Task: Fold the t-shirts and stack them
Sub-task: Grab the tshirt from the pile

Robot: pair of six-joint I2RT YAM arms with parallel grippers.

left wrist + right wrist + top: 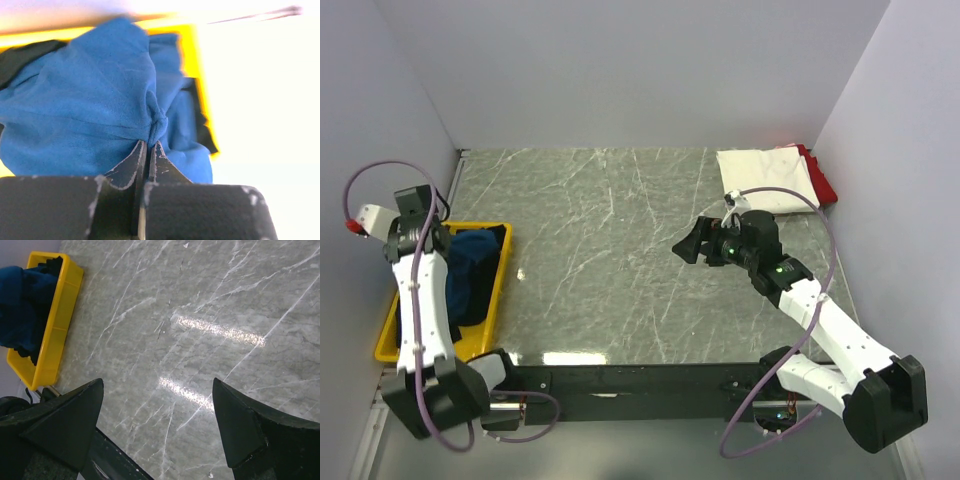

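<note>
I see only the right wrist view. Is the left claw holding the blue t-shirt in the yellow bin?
Observer: Yes, the left wrist view shows the left claw shut on a pinch of the blue t-shirt.
Operator: Is any shirt folded yet?
Observer: The top view shows a folded white t-shirt in the far right corner, with red cloth showing at its right edge.
Operator: Where is my right claw from it?
Observer: The right claw is nearer to the arm bases than the white t-shirt, over the table.
</note>
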